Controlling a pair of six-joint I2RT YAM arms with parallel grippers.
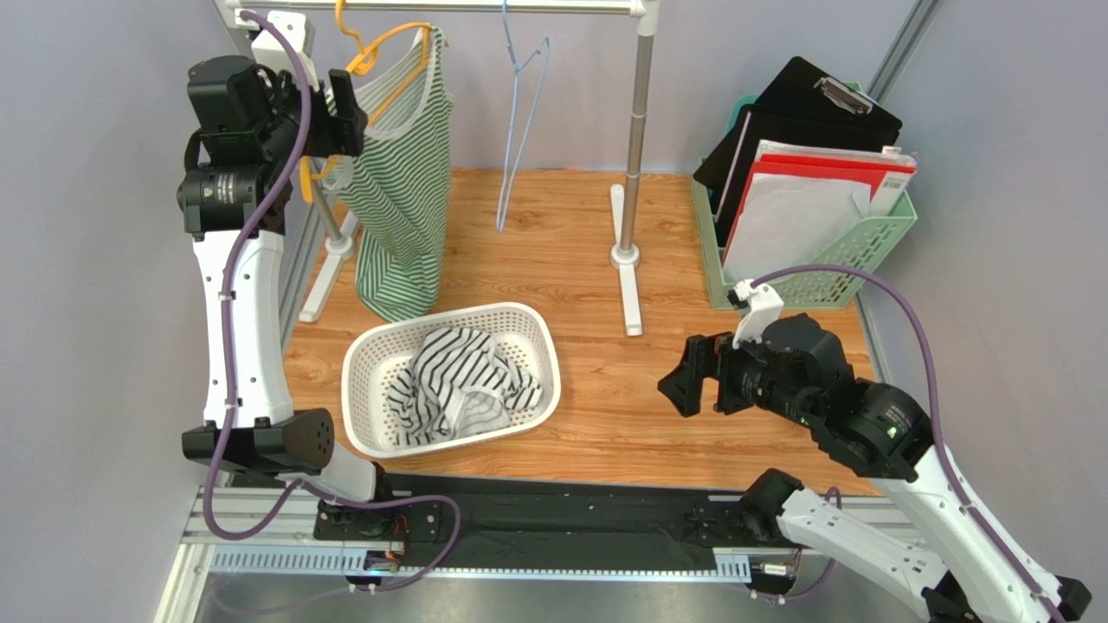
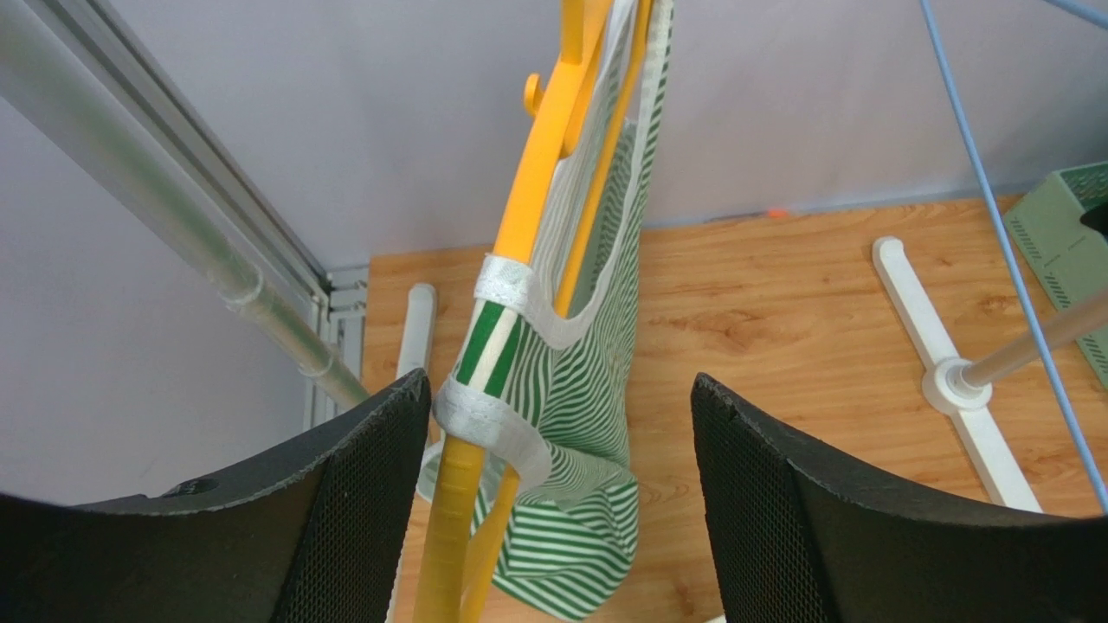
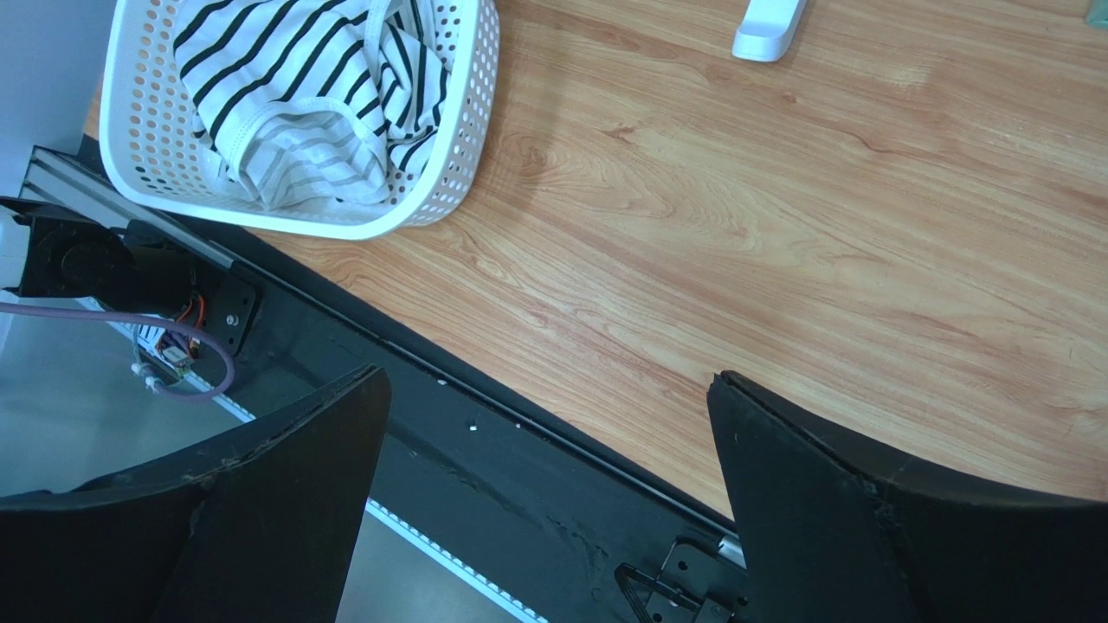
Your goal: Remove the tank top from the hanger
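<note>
At the far left, the left arm reaches up to the clothes rail (image 1: 455,7). The left gripper (image 1: 341,110) is level with the shoulder of the tank top (image 1: 403,195), and its jaws are spread wide. Seen from its wrist, the yellow hanger (image 2: 546,143) and the white-edged strap around it pass up between the two black fingers (image 2: 377,480). They run closer to the finger on the left of that view, and I can't tell whether they touch it.

The green-and-white striped tank top hangs on the hanger from the rail. Its hem droops toward the wooden table (image 1: 585,428), just behind the white basket (image 1: 377,351).

A little to the right, an empty pale wire hanger (image 1: 520,130) dangles from the same rail. In front of it, the basket holds a crumpled black-and-white striped garment (image 1: 455,377).

Further right is the rack's upright post (image 1: 637,130), with its white foot flat on the table.

Right of that and nearer me, the right gripper (image 1: 683,383) hovers high over bare wood. Its jaws are apart with nothing between them, well away from the clothes.

At the far right, a green file tray (image 1: 897,247) holds a black clipboard and some papers.
</note>
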